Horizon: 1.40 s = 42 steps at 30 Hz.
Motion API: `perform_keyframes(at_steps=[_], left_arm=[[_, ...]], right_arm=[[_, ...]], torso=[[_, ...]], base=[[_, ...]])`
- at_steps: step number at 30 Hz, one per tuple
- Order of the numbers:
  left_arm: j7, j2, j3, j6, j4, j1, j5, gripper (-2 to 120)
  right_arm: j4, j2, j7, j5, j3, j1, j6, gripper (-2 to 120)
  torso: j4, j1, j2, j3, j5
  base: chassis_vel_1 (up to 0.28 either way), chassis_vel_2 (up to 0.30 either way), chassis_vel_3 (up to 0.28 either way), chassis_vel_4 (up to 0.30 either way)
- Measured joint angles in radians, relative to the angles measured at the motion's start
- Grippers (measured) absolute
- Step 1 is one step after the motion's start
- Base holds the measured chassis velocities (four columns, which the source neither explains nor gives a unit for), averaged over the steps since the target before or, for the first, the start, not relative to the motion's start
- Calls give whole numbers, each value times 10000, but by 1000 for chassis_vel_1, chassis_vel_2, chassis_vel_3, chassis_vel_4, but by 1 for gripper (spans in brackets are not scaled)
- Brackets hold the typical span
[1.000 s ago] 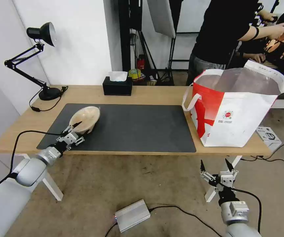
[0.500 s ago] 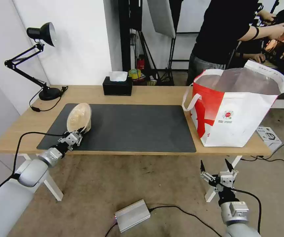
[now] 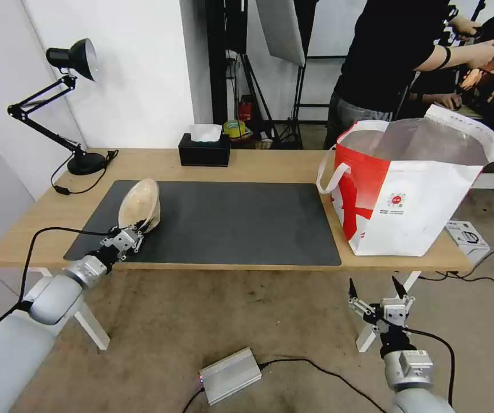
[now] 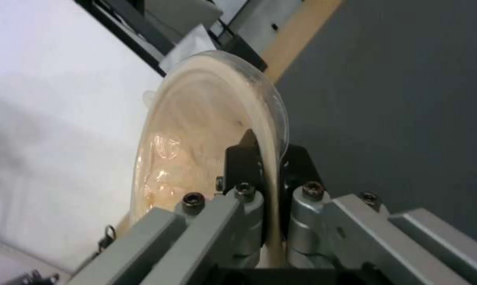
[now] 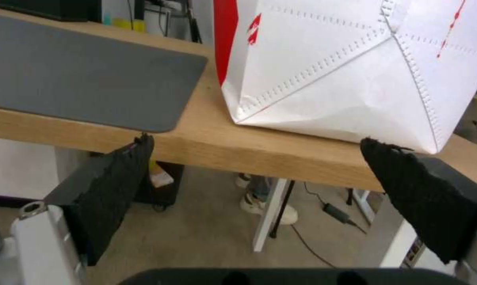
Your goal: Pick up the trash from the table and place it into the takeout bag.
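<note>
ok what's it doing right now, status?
Left gripper is shut on the rim of the tan paper-pulp bowl, holding it tipped up on edge over the left end of the dark mat. In the left wrist view the fingers pinch the bowl wall. The takeout bag stands open at the right end of the table. Right gripper is open, parked low in front of the table edge below the bag.
</note>
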Motion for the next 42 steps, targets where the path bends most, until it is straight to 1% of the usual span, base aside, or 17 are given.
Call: perform_keyframes(at_steps=[7,9,12,15,16,19,20,23,25,26,29,31,34,35,39,40,42], left_arm=[[36,317,-12,-6,-504,-180,-264,1],[61,460,41,-12,-760,-438,-493,1],[106,700,292,-15,-1000,-891,-755,1],[168,1000,867,-15,-1229,-1604,-988,1],[168,1000,867,-15,-1229,-1604,-988,1],[274,1184,1542,-48,-1253,-2508,-1123,1],[274,1184,1542,-48,-1253,-2508,-1123,1],[360,1293,2478,-179,-1141,-3678,-1182,1],[369,1293,2629,-185,-1125,-3869,-1193,1],[384,1290,2918,-197,-1094,-4227,-1208,1],[454,1141,4141,-201,-917,-5672,-1318,1],[477,1110,4354,-205,-860,-5929,-1339,1],[631,850,5350,-369,-412,-7019,-1375,1],[631,850,5350,-369,-412,-7019,-1375,1],[779,456,6140,-434,-63,-7780,-1379,1],[779,456,6140,-434,-63,-7780,-1379,1],[896,185,6486,-548,199,-8165,-1322,1]], right_arm=[[19,2,3,3,-4,26,0,100],[29,12,4,3,-12,43,-3,100],[44,27,4,4,-19,48,-5,100],[68,48,4,4,-24,42,-8,100],[68,48,4,4,-24,42,-8,100],[89,71,5,5,-50,47,-14,100],[89,71,5,5,-50,47,-14,100],[104,87,3,-7,-102,56,-21,100],[107,88,3,-12,-112,58,-22,100],[118,94,2,-22,-135,61,-26,100],[169,140,0,-103,-225,64,-46,100],[171,149,0,-111,-239,65,-48,100],[173,196,-3,-159,-302,70,-57,100],[173,196,-3,-159,-302,70,-57,100],[176,281,-7,-267,-433,96,-73,100],[176,281,-7,-267,-433,96,-73,100],[196,304,-9,-298,-462,115,-91,100]], torso=[[1,-1,0,0,1],[0,-1,0,0,1],[-1,0,0,0,3],[0,0,0,0,2],[0,0,0,0,2],[0,-1,0,1,0],[0,-1,0,1,0],[1,-1,-1,0,0],[0,0,0,0,0],[0,-1,0,0,1],[-2,-1,-1,0,4],[-2,-1,-1,0,4],[-2,0,-1,0,2],[-2,0,-1,0,2],[-1,-1,-1,0,2],[-1,-1,-1,0,2],[0,-1,0,0,1]], base=[[0,0,0,0],[0,0,0,0],[0,0,0,0],[0,0,0,0],[0,0,0,0],[0,0,0,0],[0,0,0,0],[0,0,0,0],[0,0,0,0],[0,0,0,0],[0,0,0,0],[0,0,0,0],[0,0,0,0],[0,0,0,0],[0,0,0,0],[0,0,0,0],[0,0,0,0]])
